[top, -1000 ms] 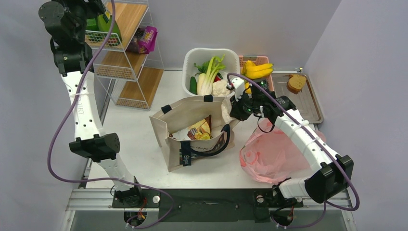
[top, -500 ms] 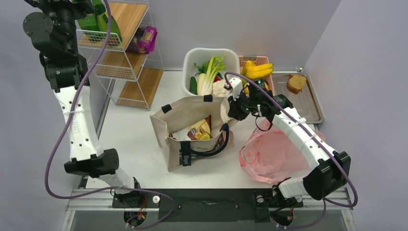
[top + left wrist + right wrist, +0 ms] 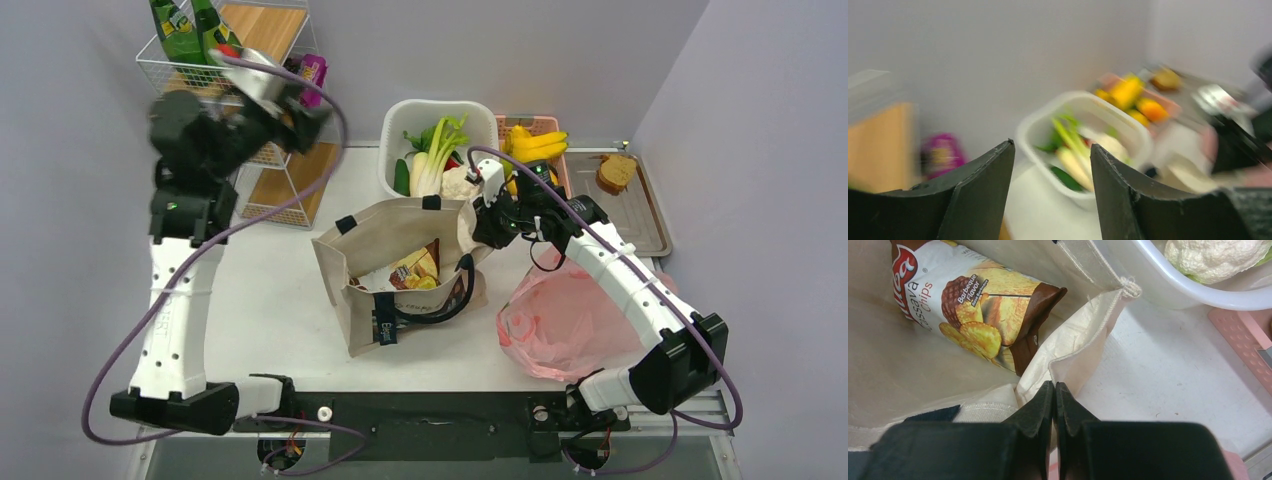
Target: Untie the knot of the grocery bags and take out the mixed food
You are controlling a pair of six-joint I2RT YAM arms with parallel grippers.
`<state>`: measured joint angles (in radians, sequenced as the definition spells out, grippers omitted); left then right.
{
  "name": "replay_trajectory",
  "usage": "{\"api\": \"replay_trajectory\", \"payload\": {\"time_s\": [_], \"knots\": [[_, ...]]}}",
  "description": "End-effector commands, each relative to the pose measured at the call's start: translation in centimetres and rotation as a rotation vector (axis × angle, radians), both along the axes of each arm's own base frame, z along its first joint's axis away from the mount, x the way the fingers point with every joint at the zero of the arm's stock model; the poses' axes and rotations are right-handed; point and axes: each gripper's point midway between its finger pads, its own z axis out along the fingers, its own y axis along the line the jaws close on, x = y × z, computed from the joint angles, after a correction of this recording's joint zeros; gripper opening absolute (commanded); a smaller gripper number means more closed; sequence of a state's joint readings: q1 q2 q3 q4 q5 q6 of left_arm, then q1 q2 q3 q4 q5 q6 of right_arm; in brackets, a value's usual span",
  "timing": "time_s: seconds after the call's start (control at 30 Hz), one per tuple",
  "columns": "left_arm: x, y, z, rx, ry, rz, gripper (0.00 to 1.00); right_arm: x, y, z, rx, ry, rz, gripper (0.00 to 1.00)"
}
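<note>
The beige canvas tote (image 3: 400, 262) stands open at mid-table with a brown snack packet (image 3: 983, 305) inside. My right gripper (image 3: 1054, 385) is shut on the tote's right rim (image 3: 1083, 347). The thin pink plastic bag (image 3: 560, 320) lies slack under the right arm, and its knot is hidden. My left gripper (image 3: 1052, 145) is open and empty, in the air beside the wire shelf (image 3: 260, 150), and its view is blurred. Green bottles (image 3: 185, 28) stand in the shelf's top basket. A white radish and leafy stalks (image 3: 432, 160) lie in the white basket (image 3: 395, 125). Bananas (image 3: 535, 145) lie in a pink basket.
Cauliflower (image 3: 1213, 257) sits in the white basket, close to the tote's rim. A purple snack packet (image 3: 310, 78) rests on the shelf. A metal tray (image 3: 650, 215) with bread (image 3: 617, 172) is at the back right. Walls close in on both sides.
My left arm swung down and right, away from the shelf's top basket, leaving the green bottle there. The right gripper stayed shut on the tote's rim.
</note>
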<state>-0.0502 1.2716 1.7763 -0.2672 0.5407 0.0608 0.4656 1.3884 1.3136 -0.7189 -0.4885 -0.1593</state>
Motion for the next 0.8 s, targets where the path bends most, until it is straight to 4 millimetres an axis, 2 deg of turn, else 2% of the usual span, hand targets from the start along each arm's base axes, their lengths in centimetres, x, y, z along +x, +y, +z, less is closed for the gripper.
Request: {"api": "replay_trajectory", "payload": {"time_s": [0.0,0.03,0.07,0.1,0.2,0.27,0.37,0.47,0.5,0.53,0.63,0.67,0.7,0.73,0.77], "knots": [[-3.3,-9.5,-13.1,0.325,0.26,-0.353,0.54,0.6,1.2,2.0,0.071,-0.048,0.004,0.0],[-5.0,-11.8,-14.8,0.389,0.281,-0.429,0.52,0.6,1.3,2.1,0.079,-0.05,0.006,0.0],[-4.9,-12.6,-16.6,0.424,0.32,-0.435,0.52,0.6,1.4,2.3,0.082,-0.052,0.007,0.0],[-5.7,-14.2,-18.3,0.473,0.348,-0.474,0.51,0.6,1.4,2.4,0.085,-0.056,0.009,0.0],[-7.1,-17.0,-22.2,0.561,0.414,-0.516,0.5,0.6,1.4,2.8,0.087,-0.064,0.011,0.0],[-7.0,-17.7,-24.8,0.61,0.469,-0.498,0.47,0.5,1.5,3.0,0.09,-0.072,0.02,0.0],[-6.8,-17.2,-28.9,0.698,0.551,-0.461,0.44,0.4,1.7,3.6,0.088,-0.1,0.044,0.0],[-7.5,-15.3,-33.4,0.809,0.603,-0.45,0.43,0.2,1.9,4.2,0.088,-0.133,0.07,0.0],[-7.8,-14.9,-33.7,0.823,0.602,-0.45,0.43,0.1,1.9,4.4,0.088,-0.144,0.073,0.0],[-8.7,-14.3,-35.1,0.861,0.621,-0.475,0.46,0.1,1.9,4.5,0.088,-0.158,0.08,0.0],[-11.4,-13.0,-37.6,0.928,0.642,-0.529,0.51,-0.1,1.8,5.1,0.096,-0.204,0.092,0.0],[-12.2,-12.8,-38.2,0.968,0.633,-0.551,0.56,-0.2,1.8,4.9,0.092,-0.222,0.107,0.0],[-13.2,-12.1,-39.3,0.998,0.645,-0.564,0.59,-0.4,1.7,5.5,0.099,-0.256,0.115,0.0],[-13.9,-12.0,-39.4,1.031,0.615,-0.575,0.65,-0.9,1.5,5.3,0.086,-0.285,0.137,0.0],[-15.0,-11.2,-41.0,1.07,0.633,-0.591,0.68,-0.9,1.5,5.4,0.084,-0.316,0.147,0.0]]}}
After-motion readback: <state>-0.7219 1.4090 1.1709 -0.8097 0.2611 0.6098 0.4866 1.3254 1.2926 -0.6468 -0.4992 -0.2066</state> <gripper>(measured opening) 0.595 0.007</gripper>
